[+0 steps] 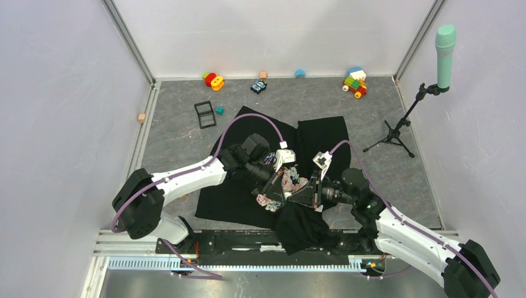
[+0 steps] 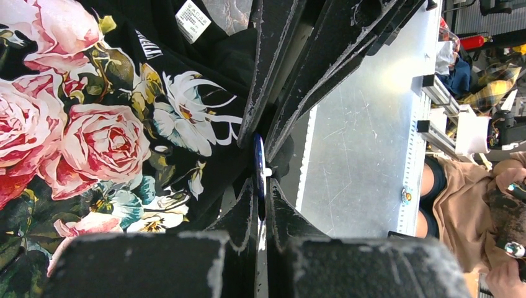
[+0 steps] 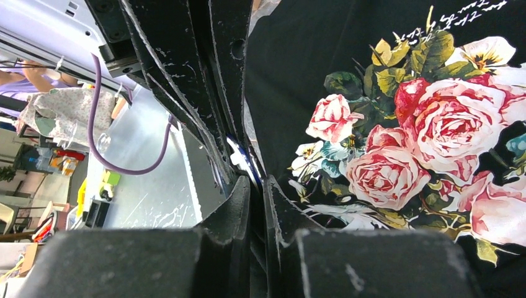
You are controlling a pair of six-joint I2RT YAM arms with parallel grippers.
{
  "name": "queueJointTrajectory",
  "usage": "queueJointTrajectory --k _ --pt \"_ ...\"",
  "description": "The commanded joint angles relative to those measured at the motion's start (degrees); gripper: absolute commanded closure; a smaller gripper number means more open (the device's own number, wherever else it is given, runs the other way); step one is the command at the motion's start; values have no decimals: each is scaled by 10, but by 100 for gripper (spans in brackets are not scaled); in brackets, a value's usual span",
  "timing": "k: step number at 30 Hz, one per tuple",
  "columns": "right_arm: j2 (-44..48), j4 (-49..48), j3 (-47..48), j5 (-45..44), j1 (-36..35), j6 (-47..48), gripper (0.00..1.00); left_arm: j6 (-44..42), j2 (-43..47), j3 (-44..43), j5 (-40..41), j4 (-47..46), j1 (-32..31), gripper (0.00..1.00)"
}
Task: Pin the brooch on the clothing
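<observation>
A grey desk (image 1: 180,143) sits between white walls (image 1: 62,93), with toys (image 1: 355,82) along the far edge. The black shirt (image 1: 322,133) lies in the middle. The left jaws pinch the blue brooch (image 2: 259,164) beside its roses (image 2: 99,139). The right jaws are squeezed together.

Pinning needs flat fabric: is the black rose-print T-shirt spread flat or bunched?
Bunched. The black rose-print T-shirt is gathered into a crumpled heap at its middle, print creased; only its far part lies flat.

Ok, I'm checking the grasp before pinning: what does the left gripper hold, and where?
The brooch, seen edge-on, pinched by its lower edge between the left gripper's fingertips.
</observation>
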State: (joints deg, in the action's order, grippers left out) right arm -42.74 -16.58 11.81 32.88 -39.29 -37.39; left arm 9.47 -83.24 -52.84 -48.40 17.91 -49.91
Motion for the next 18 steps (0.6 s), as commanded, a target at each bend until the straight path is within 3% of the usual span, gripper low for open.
queueJointTrajectory --k 1,3,10,18 --pt "-10 26 -5 -138 16 45 100 5 23 -22 -137 -4 -19 98" --pt "-10 -3 -7 -102 16 55 99 5 22 -22 -137 -3 -18 98" --pt "34 6 8 1 17 137 59 -10 34 -23 -142 8 -12 98" --pt "106 34 25 64 27 190 34 -14 41 -24 -149 11 -9 98"
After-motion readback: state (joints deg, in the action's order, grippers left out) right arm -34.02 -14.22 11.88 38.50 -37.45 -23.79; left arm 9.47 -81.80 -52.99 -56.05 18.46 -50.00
